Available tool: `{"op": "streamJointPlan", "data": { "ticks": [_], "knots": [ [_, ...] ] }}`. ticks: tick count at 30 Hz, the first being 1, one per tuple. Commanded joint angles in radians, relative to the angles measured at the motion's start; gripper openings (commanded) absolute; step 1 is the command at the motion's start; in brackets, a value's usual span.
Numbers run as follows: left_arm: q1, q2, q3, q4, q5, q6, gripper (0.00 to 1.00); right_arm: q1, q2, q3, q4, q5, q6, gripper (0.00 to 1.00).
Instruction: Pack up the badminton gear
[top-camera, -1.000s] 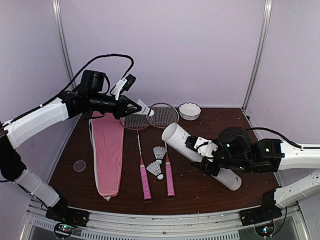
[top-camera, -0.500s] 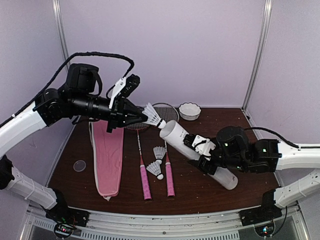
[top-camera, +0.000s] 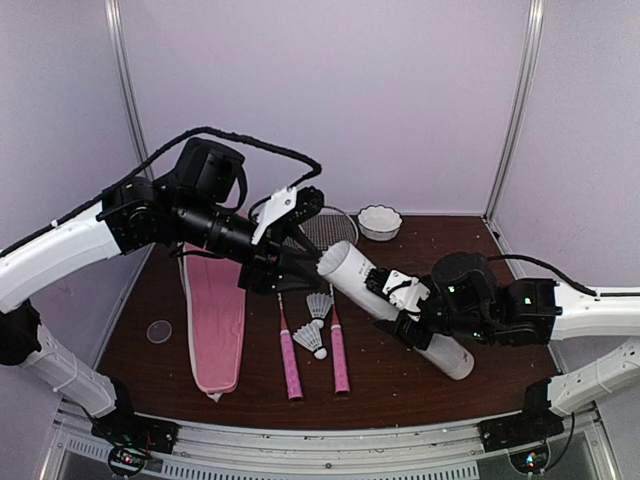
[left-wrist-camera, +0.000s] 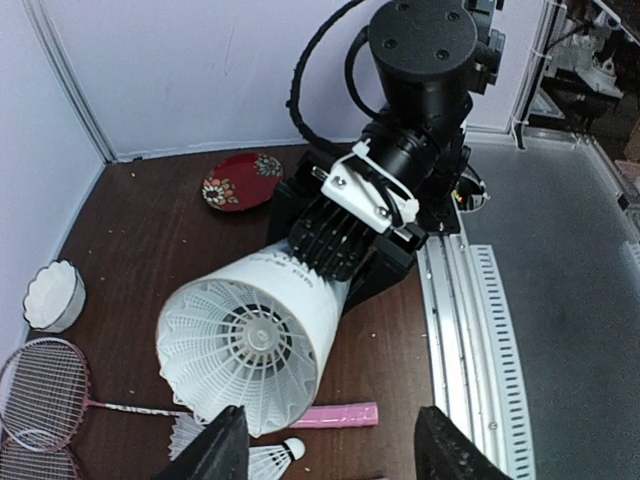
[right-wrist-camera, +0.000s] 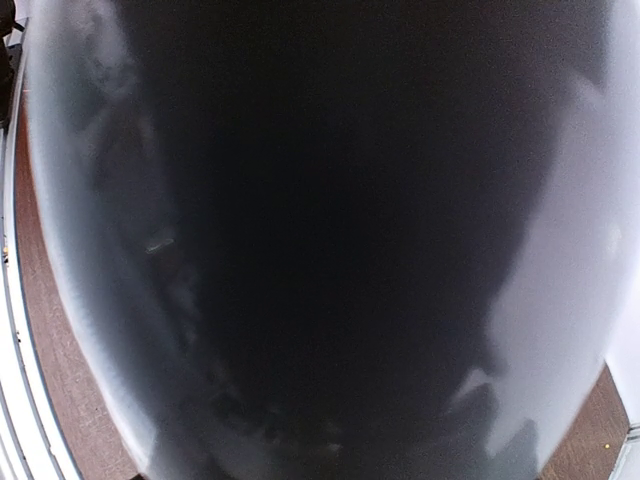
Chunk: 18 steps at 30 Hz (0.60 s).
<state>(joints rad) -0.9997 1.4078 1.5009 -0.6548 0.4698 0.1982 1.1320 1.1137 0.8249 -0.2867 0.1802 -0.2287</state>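
The long white tube (top-camera: 355, 275) is tilted, its mouth raised toward the left, with my right gripper (top-camera: 408, 303) shut on its middle. The tube's wall fills the right wrist view as a dark blur (right-wrist-camera: 320, 240). A white shuttlecock (left-wrist-camera: 245, 345) sits in the tube's mouth, feathers outward. My left gripper (top-camera: 300, 265) hangs open just before that mouth, its fingers (left-wrist-camera: 225, 448) apart from the shuttlecock. Two more shuttlecocks (top-camera: 319, 304) (top-camera: 311, 341) lie between the two rackets' pink handles (top-camera: 291, 365) (top-camera: 340, 360). The pink cover (top-camera: 215, 310) lies flat at the left.
A small white scalloped bowl (top-camera: 380, 222) stands at the back, near the racket heads (top-camera: 328, 230). A red patterned dish (left-wrist-camera: 242, 180) shows behind the right arm in the left wrist view. A small clear disc (top-camera: 159, 331) lies left of the cover.
My left gripper carried the shuttlecock down and right to the tube's mouth, then opened and let it go there. The right gripper kept hold of the tube.
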Motion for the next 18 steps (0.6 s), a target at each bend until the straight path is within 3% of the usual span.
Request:
{"op": "streamJointPlan", "data": {
  "ticks": [1,6,18],
  "knots": [
    [-0.002,-0.020,0.022,-0.013,0.050,0.036,0.64,-0.006,-0.016,0.004,0.033,-0.005,-0.002,0.35],
    [-0.002,-0.005,0.021,-0.012,0.052,0.054,0.70,-0.004,-0.018,0.004,0.035,-0.023,-0.006,0.35],
    [-0.047,0.119,0.085,-0.073,0.017,0.106,0.70,-0.004,-0.018,0.023,0.032,-0.020,-0.003,0.34]
  ]
}}
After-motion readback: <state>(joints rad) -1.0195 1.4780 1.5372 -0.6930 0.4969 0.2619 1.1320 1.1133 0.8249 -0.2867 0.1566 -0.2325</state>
